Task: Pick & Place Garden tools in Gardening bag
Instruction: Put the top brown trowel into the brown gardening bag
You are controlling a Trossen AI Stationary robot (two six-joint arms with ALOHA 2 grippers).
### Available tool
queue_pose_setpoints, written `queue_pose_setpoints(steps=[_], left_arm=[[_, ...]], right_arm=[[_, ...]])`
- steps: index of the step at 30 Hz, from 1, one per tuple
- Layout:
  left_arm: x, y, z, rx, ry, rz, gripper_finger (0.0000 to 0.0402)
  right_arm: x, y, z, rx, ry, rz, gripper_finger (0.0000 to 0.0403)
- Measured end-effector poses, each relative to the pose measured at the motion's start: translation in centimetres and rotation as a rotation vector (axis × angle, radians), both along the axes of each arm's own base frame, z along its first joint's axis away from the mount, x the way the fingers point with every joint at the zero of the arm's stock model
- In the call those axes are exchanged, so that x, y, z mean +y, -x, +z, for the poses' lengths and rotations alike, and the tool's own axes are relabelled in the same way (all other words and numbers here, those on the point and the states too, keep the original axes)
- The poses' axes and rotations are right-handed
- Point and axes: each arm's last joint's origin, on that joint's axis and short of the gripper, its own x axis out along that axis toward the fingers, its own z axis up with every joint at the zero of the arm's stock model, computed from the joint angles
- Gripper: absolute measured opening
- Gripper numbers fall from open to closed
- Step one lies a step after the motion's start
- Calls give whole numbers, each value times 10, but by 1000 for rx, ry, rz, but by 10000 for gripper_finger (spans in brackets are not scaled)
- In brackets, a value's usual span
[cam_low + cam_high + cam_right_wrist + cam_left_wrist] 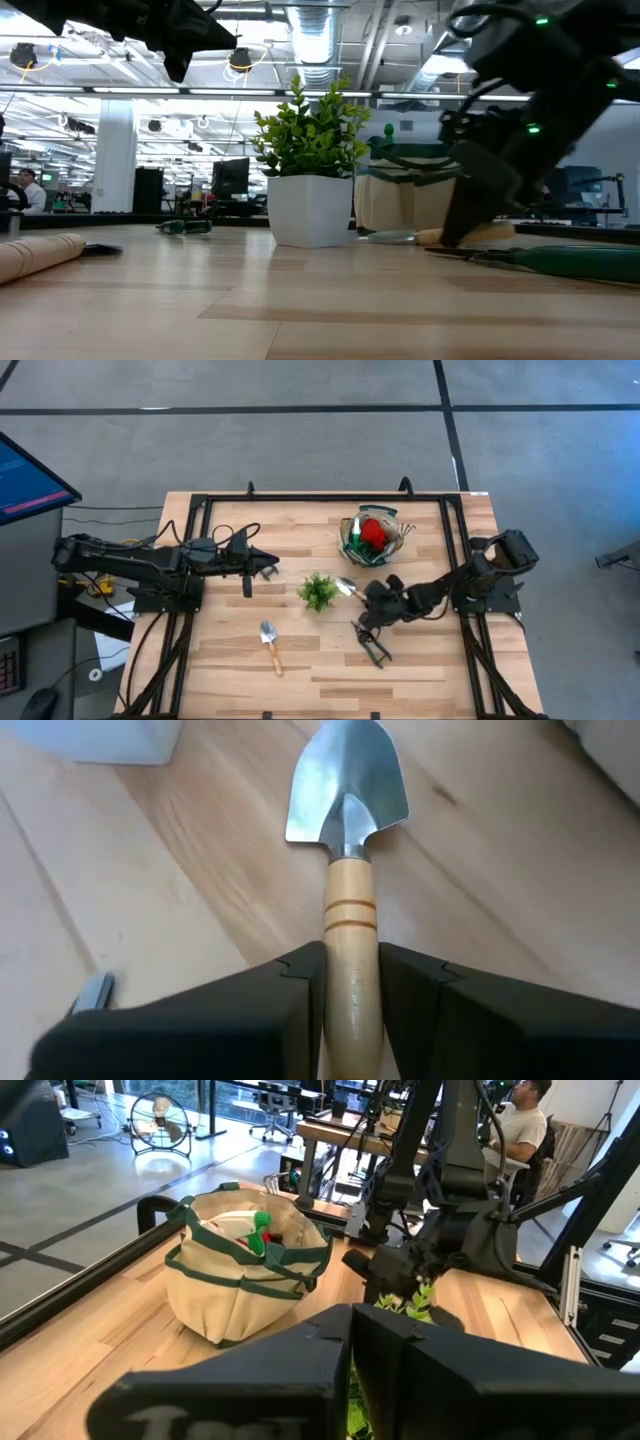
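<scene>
So our right gripper [350, 990] has its two dark fingers [290, 990] pinched in on the wooden handle of a trowel [347, 820]; only the handle's width sits between them, and both pads touch the wood. The trowel lies flat on the table [420, 660], just beside the little leafy plant [319, 591] and in front of the gardening bag [372, 538]. Its long axis runs straight out from the gripper, with the shiny blade pointing away from the wrist, toward the plant.

We can see red gloves [373, 532] and something green already in the bag. The pruning shears [373, 645] lie on the table just beside the right gripper, and a second trowel [270, 643] lies well apart, nearer the left side.

Our left gripper [268, 569] hangs above the table's left half, fingers fully together, holding nothing.
</scene>
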Motion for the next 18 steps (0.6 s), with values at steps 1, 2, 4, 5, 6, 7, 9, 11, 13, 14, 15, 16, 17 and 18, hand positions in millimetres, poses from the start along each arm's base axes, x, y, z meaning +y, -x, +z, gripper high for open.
queue_pose_setpoints(steps=[1, 2, 4, 5, 6, 7, 9, 11, 13, 14, 15, 16, 17, 18], left_arm=[[0, 0, 0, 0, 0, 0, 2], [0, 0, 0, 0, 1, 0, 2], [0, 0, 0, -1, 2, 1, 2], [0, 0, 0, -1, 2, 1, 2], [0, 0, 0, -1, 4, 1, 2], [0, 0, 0, -4, 15, 3, 2], [0, 0, 0, -16, 67, 12, 2], [0, 0, 0, -32, 132, 27, 2], [0, 0, 1, -45, 186, 40, 2], [0, 0, 1, -53, 214, 44, 2], [0, 0, 1, -63, 241, 47, 2], [0, 0, 2, -77, 276, 52, 2], [0, 0, 3, -92, 312, 52, 2], [0, -1, 4, -109, 357, 47, 2]], right_arm=[[2, 6, -1, -18, -11, -22, 60], [4, 12, -2, -36, -17, -39, 60], [8, 24, -1, -63, -18, -39, 60], [11, 28, 1, -90, -22, -31, 60], [14, 30, 5, -127, -34, -20, 60], [16, 33, 8, -157, -46, -10, 60], [19, 39, 13, -186, -55, 11, 60], [22, 44, 18, -223, -61, 25, 60], [25, 47, 26, -286, -65, 29, 60], [27, 48, 31, -317, -64, 31, 60], [28, 48, 36, -345, -57, 38, 60], [29, 48, 42, -373, -44, 53, 60], [30, 46, 48, -395, -24, 72, 60], [31, 44, 56, -412, -2, 94, 60]])
